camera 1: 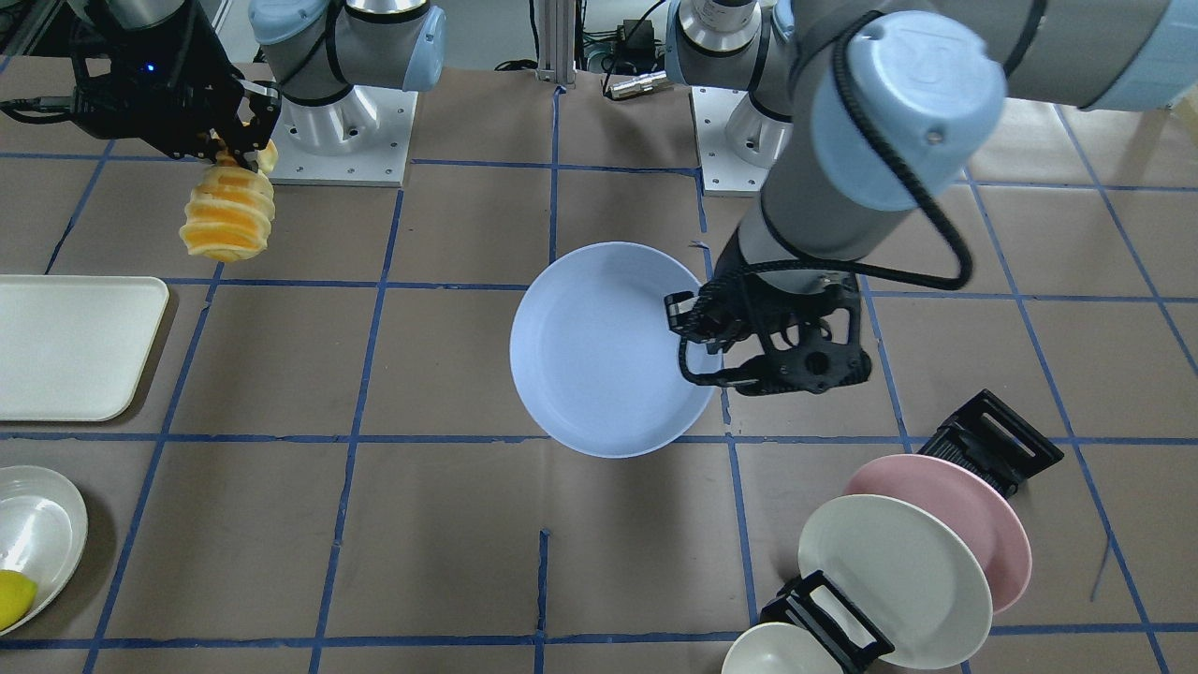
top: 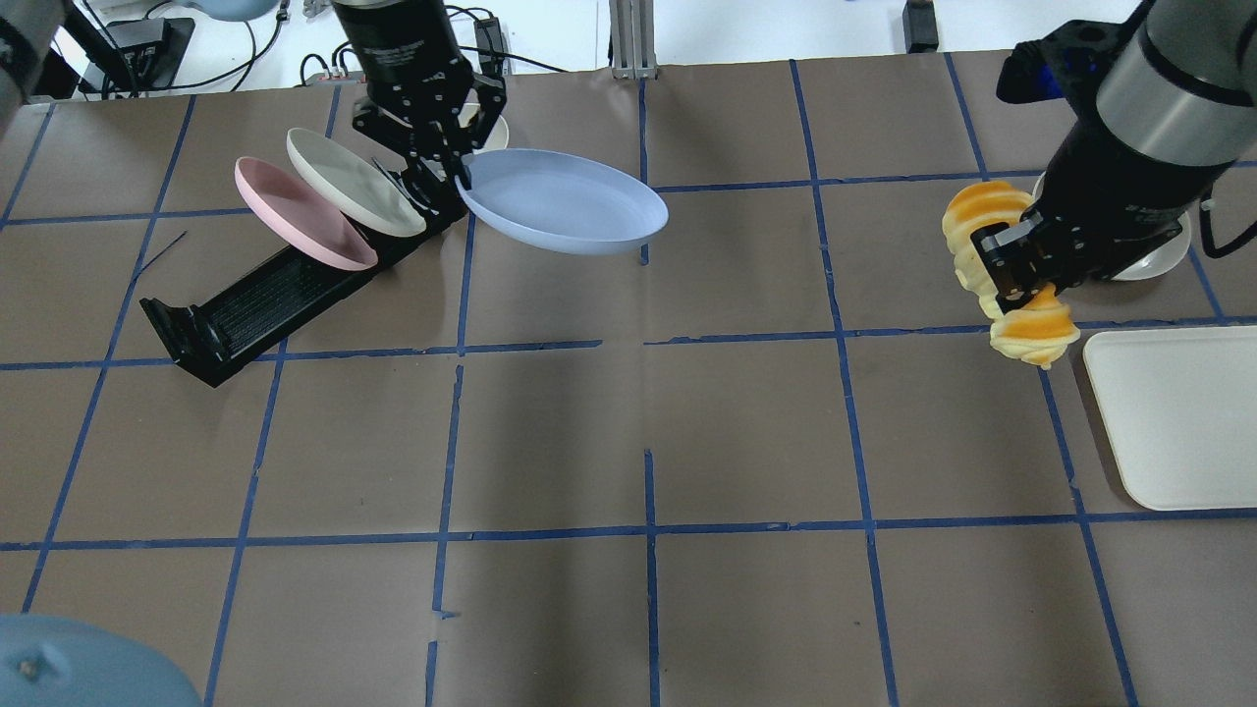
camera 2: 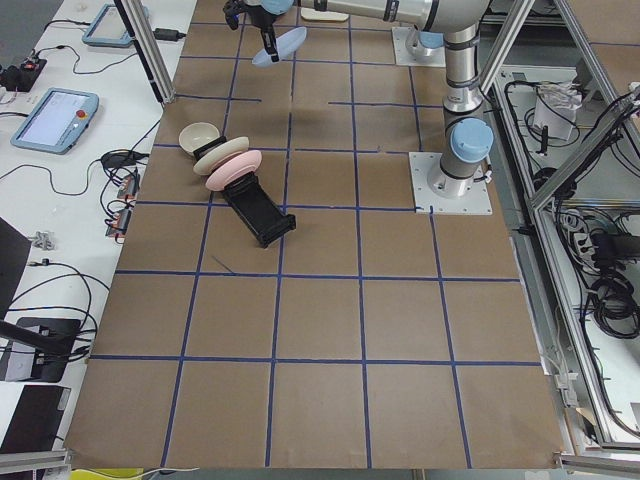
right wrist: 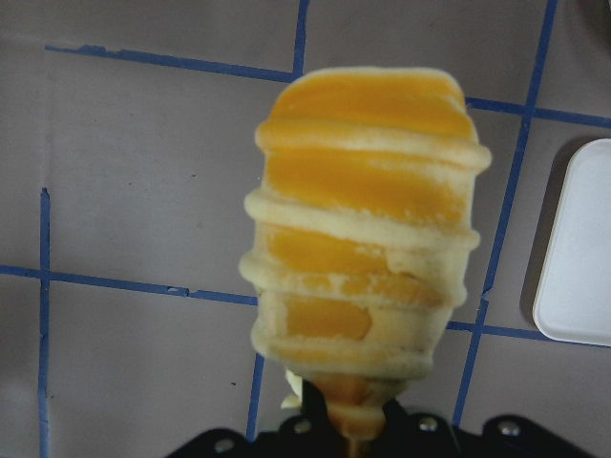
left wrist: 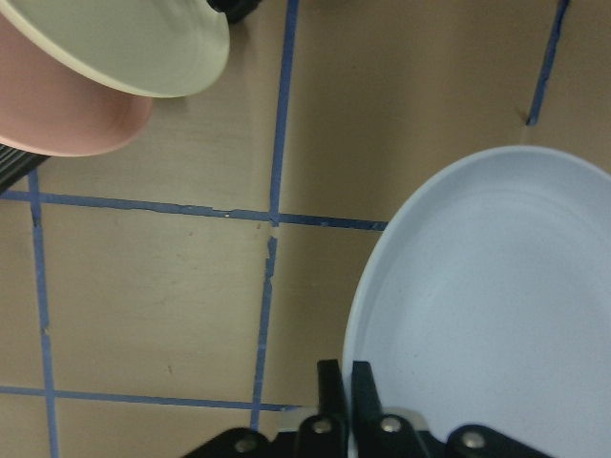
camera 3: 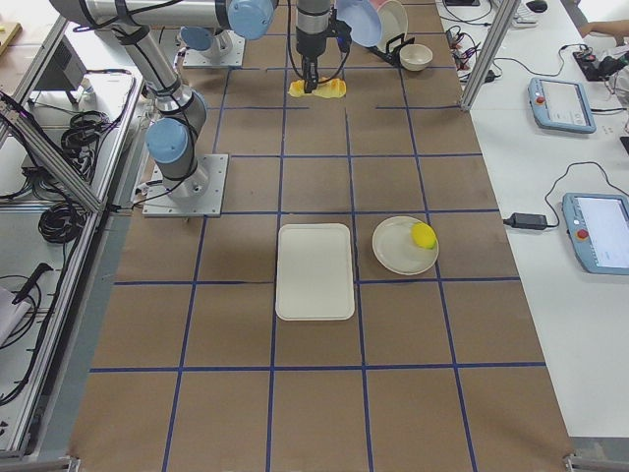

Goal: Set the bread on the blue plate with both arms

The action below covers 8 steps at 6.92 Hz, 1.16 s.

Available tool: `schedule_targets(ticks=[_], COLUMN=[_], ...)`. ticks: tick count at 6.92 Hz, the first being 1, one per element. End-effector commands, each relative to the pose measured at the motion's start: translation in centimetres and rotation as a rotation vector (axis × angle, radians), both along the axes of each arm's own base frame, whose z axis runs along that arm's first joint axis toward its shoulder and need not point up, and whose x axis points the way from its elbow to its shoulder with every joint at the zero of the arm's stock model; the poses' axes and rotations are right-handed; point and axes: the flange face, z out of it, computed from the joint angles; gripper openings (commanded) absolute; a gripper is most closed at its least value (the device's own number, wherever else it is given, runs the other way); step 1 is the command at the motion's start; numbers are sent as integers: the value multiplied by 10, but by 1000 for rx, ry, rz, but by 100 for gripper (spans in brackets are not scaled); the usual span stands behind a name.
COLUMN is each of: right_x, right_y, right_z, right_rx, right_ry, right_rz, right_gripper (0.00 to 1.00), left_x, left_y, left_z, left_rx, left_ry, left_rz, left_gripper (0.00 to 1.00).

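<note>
My left gripper (top: 455, 175) is shut on the rim of the blue plate (top: 560, 201) and holds it above the table, next to the plate rack. The wrist view shows the jaws (left wrist: 344, 382) pinching the pale blue rim (left wrist: 496, 315). In the front view the plate (camera 1: 599, 351) hangs over the table's middle. My right gripper (top: 1021, 280) is shut on the bread (top: 982, 221), a ridged golden-yellow roll held in the air well to the right of the plate. The bread (right wrist: 368, 229) sticks out past the fingertips, and it hangs end-down in the front view (camera 1: 229, 215).
A black rack (top: 255, 299) holds a pink plate (top: 300, 226) and a cream plate (top: 354, 182). A white tray (top: 1174, 417) lies at the right edge. A bowl (camera 1: 42, 538) with a yellow lemon (camera 1: 14, 597) stands beyond it.
</note>
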Motion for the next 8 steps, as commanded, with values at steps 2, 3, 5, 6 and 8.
schedule_targets(ticks=[2,3,5,6,8], right_x=[50,62,115,147,220], right_y=[-11,-21,-39,-57,-71], right_z=[-15,-27,-57,-84,-137], right_rx=[-15,-16,-52,-77,-116], right_ry=[5,-3,-6,-13,-29], right_rz=[-18,-31,-5,-53,-1], right_gripper=[0,0,0,0,0], left_x=[-40,-30,2,28,118], left_y=[32,29,10,1,-17], left_z=[-66,-68,-54,-25,43], left_rx=[-72,-78,-108,-162,-282], left_ry=[-1,0,13,20,21], left_rz=[-11,-28,-30,-75,-212], left_gripper=[87,100,100,100,100])
